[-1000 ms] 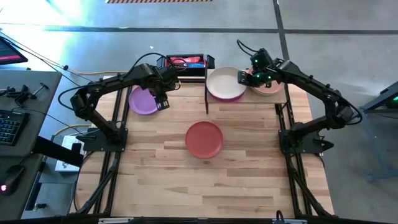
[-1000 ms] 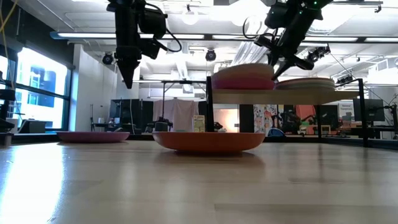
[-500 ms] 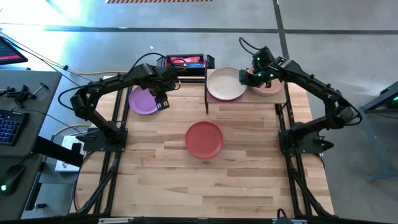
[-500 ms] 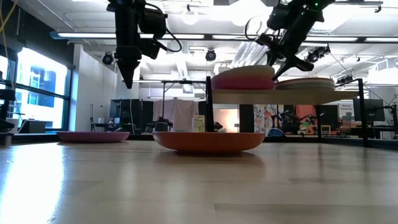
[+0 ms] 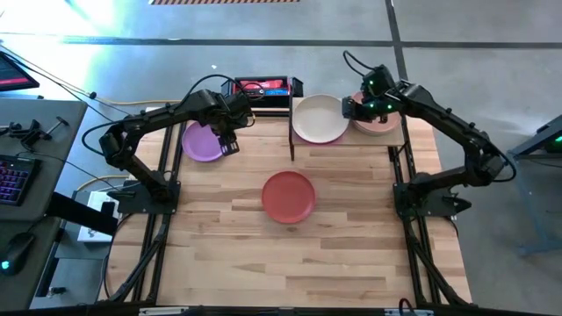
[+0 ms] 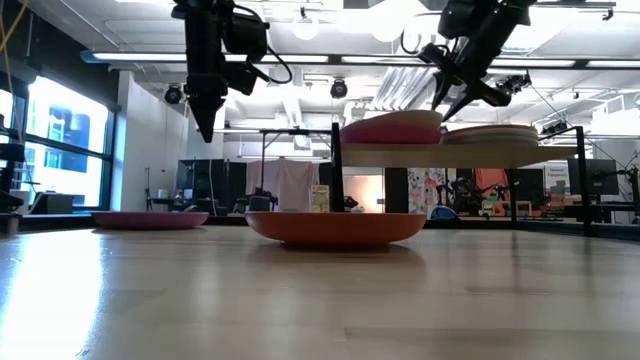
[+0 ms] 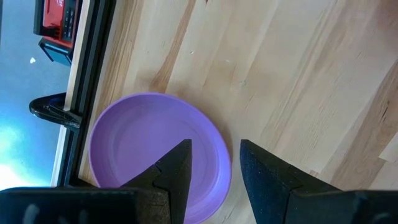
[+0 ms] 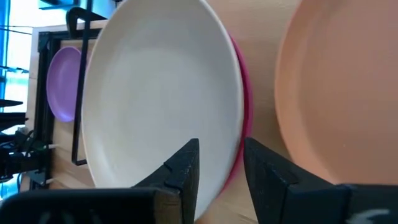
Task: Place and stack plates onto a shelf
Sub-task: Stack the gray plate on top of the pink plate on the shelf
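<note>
Slatted wooden tabletop [image 5: 263, 246] underneath everything, with the raised shelf [image 5: 351, 145] at the far right corner, on black posts. On the shelf, two stacks side by side: a cream plate [image 5: 318, 117] lying on a pink plate [image 8: 244, 112] whose rim peeks out beneath, and just beside them a peach plate [image 5: 379, 123]; how many more lie under either stack cannot be told from here. Down on the tabletop, a terracotta red plate [image 5: 289, 195] near the middle and a purple plate [image 5: 204, 142] by the far left edge, well apart.

Right gripper [image 5: 353, 109] above the shelf, over the gap between the two stacks, fingers parted and empty, clear of the rims in the low view. Left gripper [image 5: 230, 143] hanging over the near rim of the purple plate, fingers partly open, holding nothing, well above the wood.

Likely stiff, light and matte, so not very slippery, though probably chippable if dropped on the stack. Best hold: pinch across the low rim, one finger inside and one under the lip; a flat-lying plate offers little else.

Around: red-and-black device [image 5: 261, 87] past the far table edge, keyboard [image 5: 12, 175] on the side desk. In the way: the shelf's black post [image 5: 291, 132] between tabletop plates and platform, needing a lift over or around.
</note>
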